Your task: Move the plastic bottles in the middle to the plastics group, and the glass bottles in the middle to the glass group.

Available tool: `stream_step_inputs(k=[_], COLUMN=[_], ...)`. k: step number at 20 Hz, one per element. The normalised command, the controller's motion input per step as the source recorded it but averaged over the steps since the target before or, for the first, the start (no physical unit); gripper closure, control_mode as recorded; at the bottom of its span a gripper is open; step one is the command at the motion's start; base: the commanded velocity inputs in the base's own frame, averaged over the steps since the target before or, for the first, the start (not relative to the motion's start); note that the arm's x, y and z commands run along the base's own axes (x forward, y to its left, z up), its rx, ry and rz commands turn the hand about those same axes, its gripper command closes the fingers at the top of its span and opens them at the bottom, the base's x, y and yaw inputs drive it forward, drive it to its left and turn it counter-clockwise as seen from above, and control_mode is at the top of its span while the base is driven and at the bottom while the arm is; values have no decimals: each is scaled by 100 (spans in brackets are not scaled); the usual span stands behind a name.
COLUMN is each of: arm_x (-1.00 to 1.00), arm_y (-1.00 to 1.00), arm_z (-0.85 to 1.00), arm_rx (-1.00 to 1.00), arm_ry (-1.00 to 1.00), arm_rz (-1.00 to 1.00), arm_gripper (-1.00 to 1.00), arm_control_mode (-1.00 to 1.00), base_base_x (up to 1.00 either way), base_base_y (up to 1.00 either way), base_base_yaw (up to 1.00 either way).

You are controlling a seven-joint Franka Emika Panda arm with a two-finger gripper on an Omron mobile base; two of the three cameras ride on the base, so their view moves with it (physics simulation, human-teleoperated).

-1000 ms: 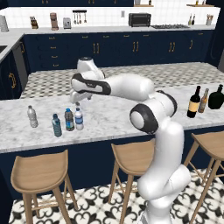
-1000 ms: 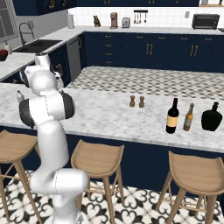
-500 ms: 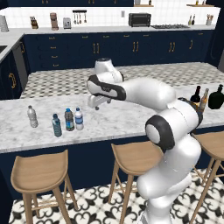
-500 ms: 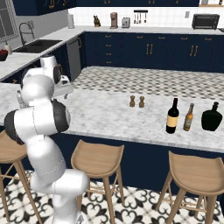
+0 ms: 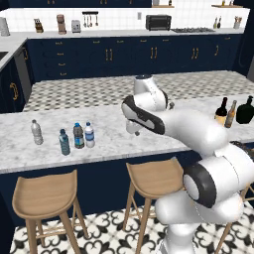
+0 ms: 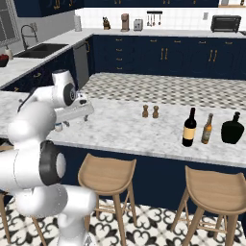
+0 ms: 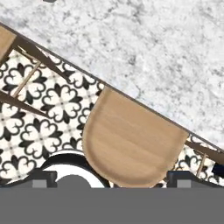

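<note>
Leaving the fingers' tips in view, the arm (image 5: 168, 124) overlaps the marble counter (image 5: 109, 134).

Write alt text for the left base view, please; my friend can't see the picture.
A white robot arm reaches over a marble kitchen counter, its open gripper holding nothing. Four small water bottles stand to its left; a wine bottle, a slim amber bottle and a squat black bottle stand at the far right. Wooden stools line the near side.
</note>
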Motion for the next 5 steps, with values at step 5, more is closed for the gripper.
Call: stream_step_inputs(k=[5], arm_x=[-76], arm_y=[-85], arm_z=[-2], arm_rx=[-2], arm_ry=[-2], arm_rz=[-13], arm_gripper=[-100], arm_control_mode=[-100], base_base_x=[0], base_base_y=[0], base_base_yaw=[0])
